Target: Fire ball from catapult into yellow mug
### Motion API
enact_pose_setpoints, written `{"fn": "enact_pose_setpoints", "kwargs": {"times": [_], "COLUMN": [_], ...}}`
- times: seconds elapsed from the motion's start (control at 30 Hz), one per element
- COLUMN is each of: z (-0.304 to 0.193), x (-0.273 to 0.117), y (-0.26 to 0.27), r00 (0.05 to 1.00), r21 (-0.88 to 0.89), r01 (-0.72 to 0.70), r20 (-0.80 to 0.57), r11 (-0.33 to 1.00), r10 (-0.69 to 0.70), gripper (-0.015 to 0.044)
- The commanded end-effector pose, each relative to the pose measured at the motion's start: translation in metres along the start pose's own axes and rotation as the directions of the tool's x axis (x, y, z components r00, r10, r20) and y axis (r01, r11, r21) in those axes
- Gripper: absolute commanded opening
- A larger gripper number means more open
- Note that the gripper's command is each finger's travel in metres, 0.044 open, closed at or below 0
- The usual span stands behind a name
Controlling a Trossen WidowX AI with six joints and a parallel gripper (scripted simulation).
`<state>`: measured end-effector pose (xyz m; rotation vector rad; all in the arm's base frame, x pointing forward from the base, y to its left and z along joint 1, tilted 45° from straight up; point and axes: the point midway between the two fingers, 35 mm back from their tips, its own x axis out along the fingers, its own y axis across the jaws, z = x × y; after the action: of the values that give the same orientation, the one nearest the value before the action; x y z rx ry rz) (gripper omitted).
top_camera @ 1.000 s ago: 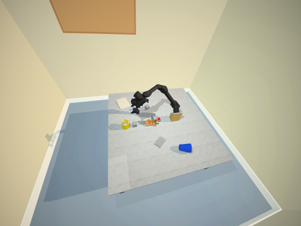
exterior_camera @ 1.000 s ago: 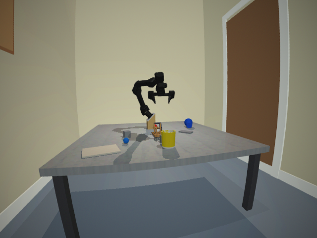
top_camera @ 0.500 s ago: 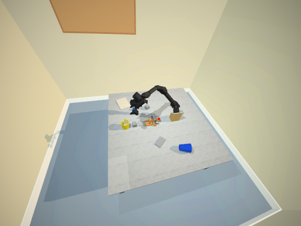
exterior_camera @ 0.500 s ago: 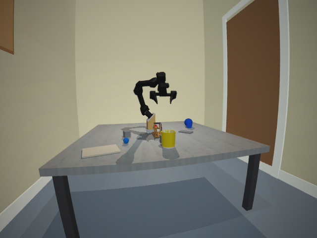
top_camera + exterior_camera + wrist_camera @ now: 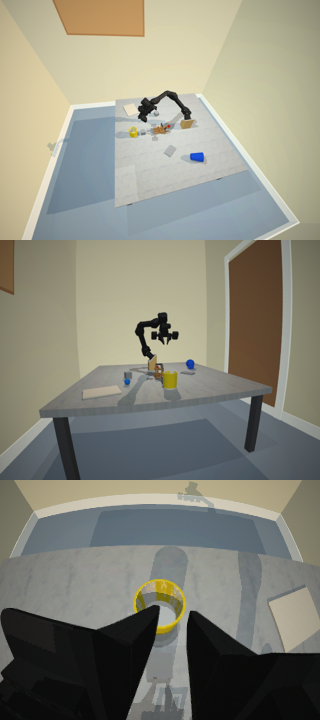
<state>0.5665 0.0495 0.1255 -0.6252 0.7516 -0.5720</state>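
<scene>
The orange catapult (image 5: pixel 156 130) (image 5: pixel 158 375) stands mid-table, its front toward the yellow mug. The red ball (image 5: pixel 168 126) (image 5: pixel 157 366) sits at the catapult's cup end, away from the mug. The yellow mug (image 5: pixel 132 133) (image 5: pixel 169 380) (image 5: pixel 161 629) stands upright; the wrist view looks into it and shows no ball. My gripper (image 5: pixel 143 119) (image 5: pixel 165 344) (image 5: pixel 174 615) is high above the table, fingers a small gap apart with nothing between them. The catapult is out of the wrist view apart from parts of shadow low between the fingers.
A grey block (image 5: pixel 142 132) stands between catapult and mug. Another grey block (image 5: pixel 156 113) (image 5: pixel 127 374), a blue ball (image 5: pixel 127 381) and a cream panel (image 5: pixel 130 109) (image 5: pixel 101 392) (image 5: pixel 296 617) lie to one side. A grey slab (image 5: pixel 170 150) (image 5: pixel 187 373), blue cup (image 5: pixel 196 157) and tan block (image 5: pixel 186 124) also show.
</scene>
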Motion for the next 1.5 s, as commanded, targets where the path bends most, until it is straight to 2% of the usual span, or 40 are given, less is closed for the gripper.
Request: {"fn": "enact_pose_setpoints", "kwargs": {"times": [0.0, 0.37, 0.77, 1.1, 1.47], "z": [0.001, 0.0, -0.07, -0.134, -0.199], "x": [0.0, 0.0, -0.011, -0.025, -0.045], "y": [0.0, 0.001, 0.052, 0.08, 0.091], "r00": [1.0, 1.0, 0.99, 0.97, 0.941], "r21": [-0.004, -0.009, -0.357, -0.626, -0.839], "r01": [-0.003, -0.004, -0.065, -0.138, -0.229], "r20": [0.001, -0.001, -0.139, -0.242, -0.32], "r11": [1.0, 1.0, 0.932, 0.767, 0.494], "r10": [0.003, 0.004, 0.015, -0.022, -0.107], "gripper": [0.0, 0.0, 0.0, 0.0, 0.0]}}
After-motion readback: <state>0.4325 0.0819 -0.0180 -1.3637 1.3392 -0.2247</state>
